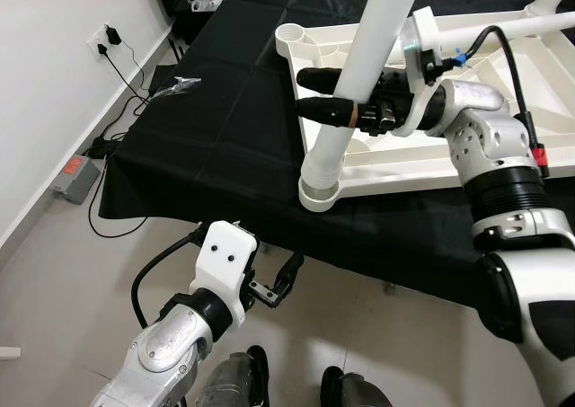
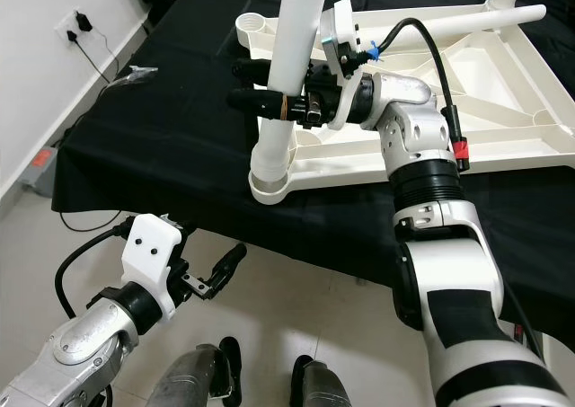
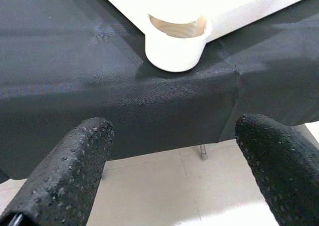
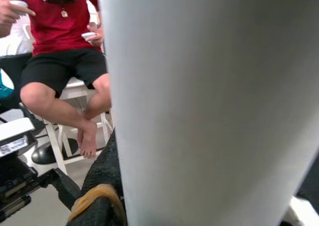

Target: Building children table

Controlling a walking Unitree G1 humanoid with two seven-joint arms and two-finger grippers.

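At the far left a wall socket [image 1: 110,40] holds a plugged-in charger, its cable running down to the tiled floor [image 1: 54,272]. A little right of it, a small clear plastic bag [image 1: 180,85] lies on the black cloth [image 1: 207,155] that covers the work surface.

Low in the foreground the left gripper [image 1: 280,286] hangs below the near edge of the cloth, over the floor. Its two black fingers [image 3: 65,176] are spread wide apart with nothing between them, and its wrist view looks forward and down at the near corner socket of the table.

Further right lies the white plastic children's tabletop [image 1: 503,146], upside down on the cloth with its ribbed underside up. A white table leg [image 1: 359,75] stands in the near left corner socket [image 1: 321,191], leaning slightly instead of standing quite upright. The right gripper [image 1: 346,97] reaches in from the right and is clamped around this leg about midway up, one black finger on either side.

The far left corner socket [image 1: 294,37] is open, with no leg in it. By that, the job looks only partly done: this leg seems to be seating, not clearly home, and at least one more remains to be fitted. Another white tube [image 1: 548,1] rises at the far right corner; whether it is seated I cannot tell.

In the right wrist view, beyond the leg, a person [image 4: 65,51] in a red shirt sits on a white stool.
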